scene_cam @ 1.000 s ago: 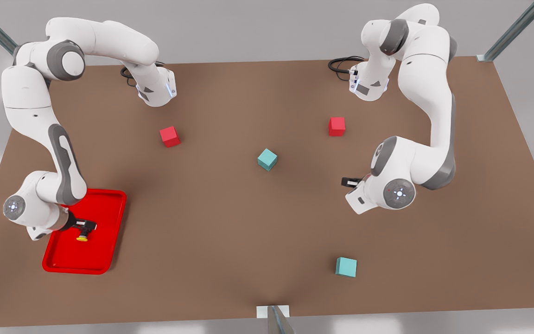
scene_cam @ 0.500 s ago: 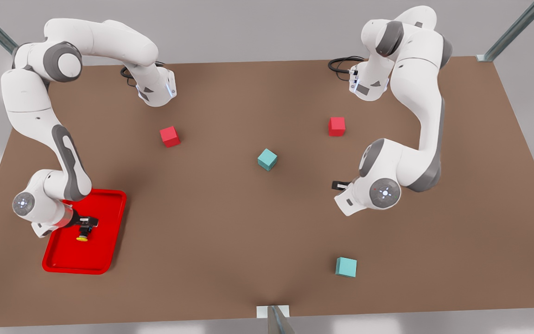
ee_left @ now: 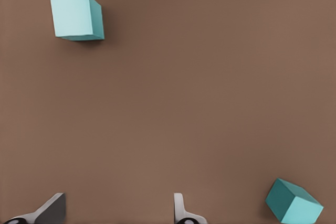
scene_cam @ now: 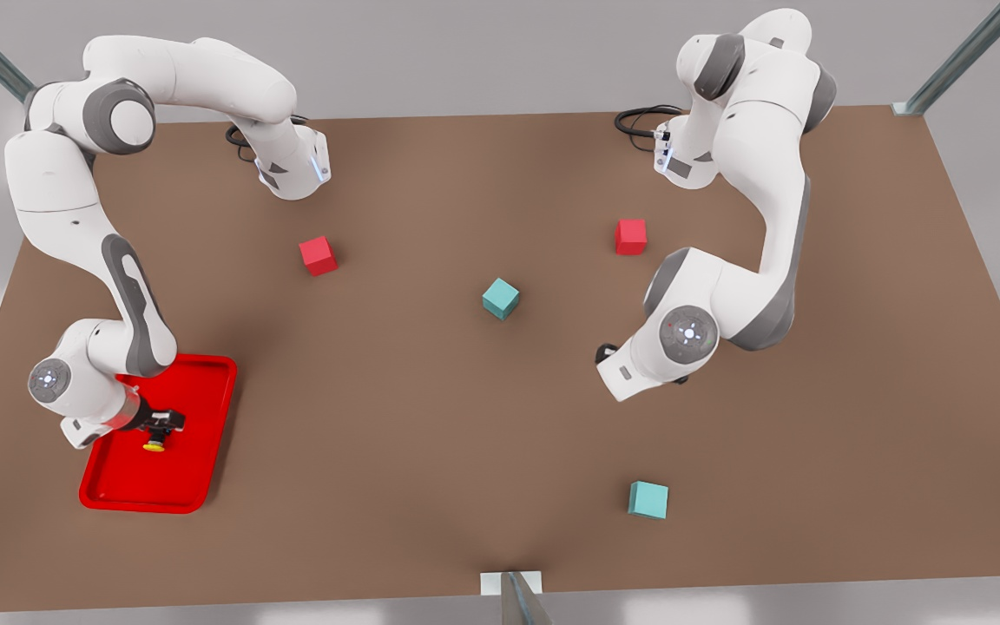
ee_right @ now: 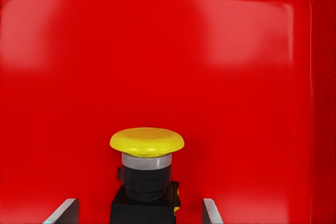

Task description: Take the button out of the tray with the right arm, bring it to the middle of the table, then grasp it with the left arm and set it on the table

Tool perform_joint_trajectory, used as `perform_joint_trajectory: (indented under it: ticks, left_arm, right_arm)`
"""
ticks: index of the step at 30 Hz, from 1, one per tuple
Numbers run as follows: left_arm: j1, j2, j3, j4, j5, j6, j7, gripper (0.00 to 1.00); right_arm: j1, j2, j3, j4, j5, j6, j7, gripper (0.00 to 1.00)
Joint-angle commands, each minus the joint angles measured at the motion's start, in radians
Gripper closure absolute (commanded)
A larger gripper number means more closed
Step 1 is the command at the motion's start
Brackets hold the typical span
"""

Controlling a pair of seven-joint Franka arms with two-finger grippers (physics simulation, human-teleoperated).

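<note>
Right claw (scene_cam: 161,424) sits low over the red tray (scene_cam: 196,490) at the counter's (scene_cam: 430,417) 8 o'clock corner in the front view. The button (scene_cam: 154,446) is inside the tray, in the half nearer the arm, just off the claw's fingertips on the near-edge side. In the right wrist view the button (ee_right: 147,166) lies on its side on the tray floor (ee_right: 168,66), yellow cap away from the claw, dark base toward it, centred in the gap between the 2 right fingertips (ee_right: 62,211). Both tips stand clear of the base on either side, with red showing between: right claw is open, nothing gripped. Whether the base is level with the tips or slightly ahead of them, cannot tell.

Left claw (scene_cam: 606,354) hangs above bare counter at about 3 o'clock from the table centre, mostly tucked under its own wrist in the front view. In the left wrist view its 2 fingertips (ee_left: 50,211) are spread well apart over brown counter, empty, so left claw is open too.

2 teal cubes: 1 near the centre (scene_cam: 500,298), 1 toward 5 o'clock (scene_cam: 648,500). 2 red cubes: 1 at 11 o'clock (scene_cam: 319,255), 1 at 1 o'clock (scene_cam: 630,236). All 4 well apart from the tray and the button.
</note>
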Motion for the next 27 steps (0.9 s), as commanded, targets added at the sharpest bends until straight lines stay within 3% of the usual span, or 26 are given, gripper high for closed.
perform_joint_trajectory:
  ticks: [1,7,8,11,14,27]
  left_arm:
    - [-0.002,-0.001,0.000,0.001,0.002,0.017,-0.007,0.00]
    - [-0.002,0.001,0.000,0.001,0.002,0.009,-0.007,0.00]
    - [-0.002,0.001,0.000,-0.001,0.003,0.008,-0.005,0.00]
    - [-0.005,0.004,0.000,-0.001,-0.001,0.014,-0.005,0.00]
    - [-0.008,0.005,0.000,-0.005,-0.001,0.016,-0.005,0.00]
    - [-0.009,0.005,0.001,-0.007,0.005,0.009,-0.007,0.00]
  right_arm:
    - [0.001,0.000,0.000,0.005,0.002,0.008,-0.015,0.10]
    - [-0.012,0.006,0.000,-0.007,-0.003,0.045,-0.017,0.11]
    - [-0.015,0.006,0.000,-0.009,-0.007,0.045,-0.017,0.14]
    - [-0.013,0.004,0.000,-0.010,-0.006,0.042,-0.017,0.41]
    - [-0.007,0.004,0.000,-0.010,-0.006,0.044,-0.017,0.46]
    - [0.002,-0.054,0.000,-0.013,0.000,-0.022,-0.012,0.53]
